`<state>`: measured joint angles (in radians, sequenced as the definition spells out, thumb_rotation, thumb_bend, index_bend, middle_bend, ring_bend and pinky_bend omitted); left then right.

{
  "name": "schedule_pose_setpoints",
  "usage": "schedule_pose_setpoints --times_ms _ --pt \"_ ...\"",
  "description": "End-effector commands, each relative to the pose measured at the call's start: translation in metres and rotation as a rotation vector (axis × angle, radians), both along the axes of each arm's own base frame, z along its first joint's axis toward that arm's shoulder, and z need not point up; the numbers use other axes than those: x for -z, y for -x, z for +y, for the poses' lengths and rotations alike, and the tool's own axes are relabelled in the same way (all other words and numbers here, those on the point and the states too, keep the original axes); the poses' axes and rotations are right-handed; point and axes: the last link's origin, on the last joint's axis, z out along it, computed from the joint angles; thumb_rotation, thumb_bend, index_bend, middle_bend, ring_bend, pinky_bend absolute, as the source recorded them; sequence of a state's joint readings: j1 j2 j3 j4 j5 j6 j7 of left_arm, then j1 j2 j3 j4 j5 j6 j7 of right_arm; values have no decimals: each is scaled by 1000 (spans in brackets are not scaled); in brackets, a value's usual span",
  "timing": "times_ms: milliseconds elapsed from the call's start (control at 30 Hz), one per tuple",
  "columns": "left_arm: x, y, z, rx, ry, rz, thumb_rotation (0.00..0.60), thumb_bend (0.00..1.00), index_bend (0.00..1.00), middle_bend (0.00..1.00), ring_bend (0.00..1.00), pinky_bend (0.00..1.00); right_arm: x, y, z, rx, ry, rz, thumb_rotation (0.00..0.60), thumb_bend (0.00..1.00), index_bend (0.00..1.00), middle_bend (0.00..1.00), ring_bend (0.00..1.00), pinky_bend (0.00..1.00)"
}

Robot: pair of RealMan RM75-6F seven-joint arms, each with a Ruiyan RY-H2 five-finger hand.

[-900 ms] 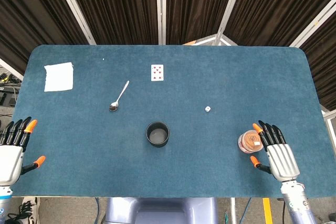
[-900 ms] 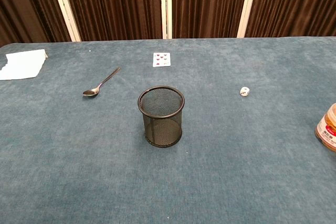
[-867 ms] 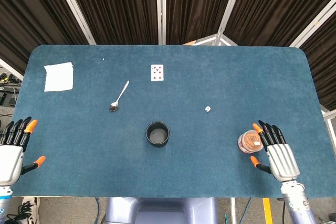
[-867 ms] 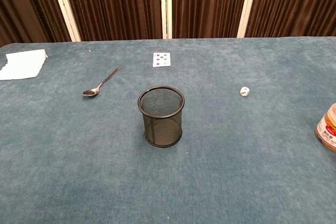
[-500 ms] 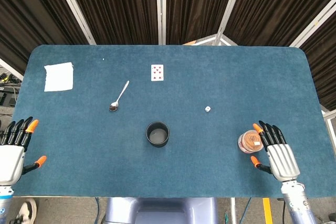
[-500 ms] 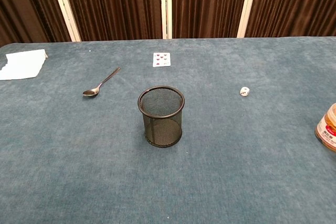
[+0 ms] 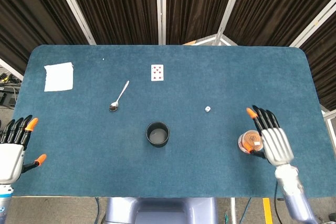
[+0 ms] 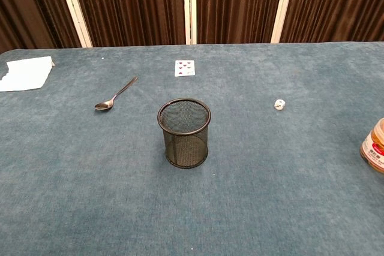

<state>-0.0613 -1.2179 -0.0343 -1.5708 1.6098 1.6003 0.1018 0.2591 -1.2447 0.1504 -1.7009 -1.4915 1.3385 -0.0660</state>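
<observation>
My right hand (image 7: 272, 139) hovers open at the table's near right, fingers spread, partly over a small orange-lidded jar (image 7: 248, 142) that stands upright; the same jar (image 8: 374, 147) shows at the right edge of the chest view. My left hand (image 7: 12, 150) is open at the near left edge, holding nothing. A black mesh cup (image 7: 157, 134) stands upright in the middle, seen empty in the chest view as the mesh cup (image 8: 184, 132). A spoon (image 7: 119, 96), a playing card (image 7: 157, 72) and a white die (image 7: 207, 109) lie farther back.
A white paper napkin (image 7: 58, 76) lies at the far left of the blue cloth-covered table (image 7: 210, 177). Dark curtains and white poles stand behind the table's far edge.
My right hand has moved forward and slightly left, so it now overlaps the jar. The left hand and all objects stay where they were.
</observation>
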Motion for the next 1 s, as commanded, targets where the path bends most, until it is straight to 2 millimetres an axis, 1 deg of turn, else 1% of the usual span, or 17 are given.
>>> schedule_pose_setpoints --times_ms 33,133,200,267,433,500,700,1000 --pt "-1 -1 2 0 -3 -2 600 46 0 0 0 0 4 -26 -40 -13 -16 11 600 151 138 0 0 0" --pt "0 0 5 -3 -1 1 600 45 0 0 0 0 14 -43 -67 -4 -40 10 600 149 210 0 0 0" --pt "1 0 7 -5 2 0 600 45 0 0 0 0 22 -51 -81 9 -54 20 600 151 271 5 0 0" --pt "2 -1 9 -3 7 1 600 46 0 0 0 0 32 -58 -95 25 -60 34 600 154 305 16 0 0" --pt "4 -3 12 0 13 9 600 45 0 0 0 0 54 -70 -117 60 -100 11 600 154 319 27 0 0" --pt "2 -1 13 -8 5 14 600 45 0 0 0 0 67 -71 -126 75 -128 26 600 154 314 27 0 0" --pt "-1 0 13 -11 -6 3 600 45 0 0 0 0 96 -66 -139 123 -181 35 600 154 309 27 0 0" --pt "-1 1 13 -11 -6 2 600 45 0 0 0 0 122 -54 -148 164 -211 76 600 152 313 27 0 0"
